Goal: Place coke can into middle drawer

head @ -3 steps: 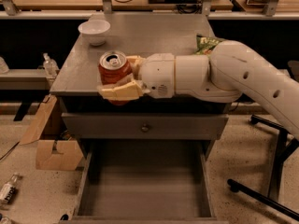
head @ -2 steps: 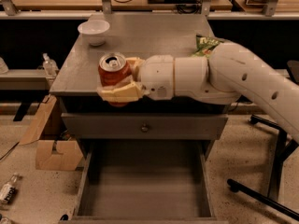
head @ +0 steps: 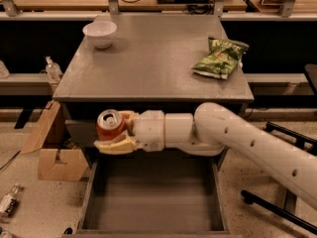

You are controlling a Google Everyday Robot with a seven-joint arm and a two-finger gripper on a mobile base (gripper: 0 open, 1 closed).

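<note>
The coke can (head: pixel 109 124), red with a silver top and pull tab, is held upright in my gripper (head: pixel 115 131), whose cream fingers are shut around it. The can hangs in front of the cabinet, over the left back part of the open middle drawer (head: pixel 153 197), above its bare grey floor. My white arm reaches in from the right.
On the cabinet top (head: pixel 148 58) stand a white bowl (head: pixel 100 33) at the back left and a green chip bag (head: pixel 219 58) at the right. A cardboard box (head: pixel 54 152) and a bottle (head: pixel 10 200) lie on the floor at left. Black chair legs (head: pixel 277 207) stand at right.
My gripper with the can has moved down from the cabinet-top edge to in front of the cabinet, above the open drawer.
</note>
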